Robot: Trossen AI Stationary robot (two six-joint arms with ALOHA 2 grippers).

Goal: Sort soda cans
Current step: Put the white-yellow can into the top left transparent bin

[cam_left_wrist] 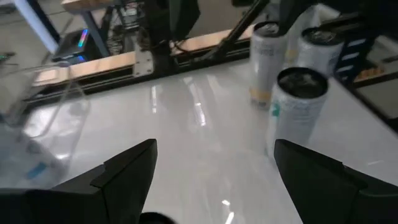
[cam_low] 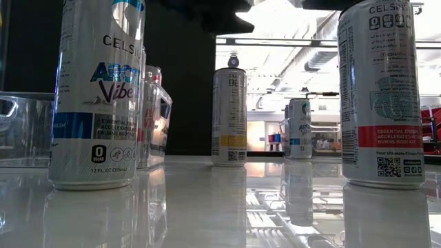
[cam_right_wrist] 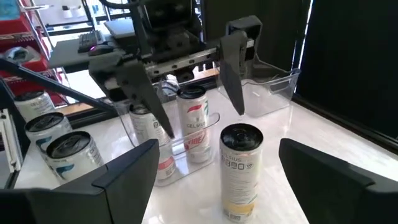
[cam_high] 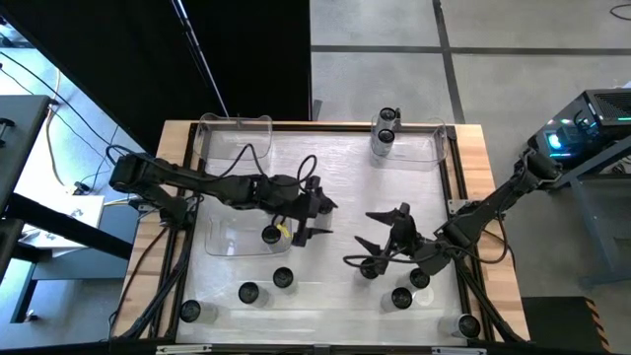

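Nearest the low camera: blue-band can and red-band can, both upright on the glossy white table, probably part of the row along the front edge.

Left gripper mid-table, fingers spread wide, holding nothing. Yellow-band can upright just beside it, next to the mid-left tray. Seen from the right wrist, two more cans with red markings behind a clear wall (likely that tray, one of them hidden under the arm from above).

Right gripper toward the front-right part of the table, fingers also wide apart and empty, with three cans close by on its front side.

Other soda cans: a loose row along the front edge out to both front corners, plus two in the far-right tray. Far-left tray looks empty.

Risks, as a guess:
- Tall slim cans on a slick top, so easily tipped by an open finger sweeping sideways, then rolling off.
- Tight cluster by the right gripper, so a neighbour could be clipped or pinched along with the target.
- Grippers near each other mid-table, so a clash is possible if both reach in.
- A lowered can could catch on the thin tray wall.

Can look: identical slim cylinders, silvery-white sides, dark tops with bright rims. Differ only in band colour (blue, red, yellow), presumably the sorting key.
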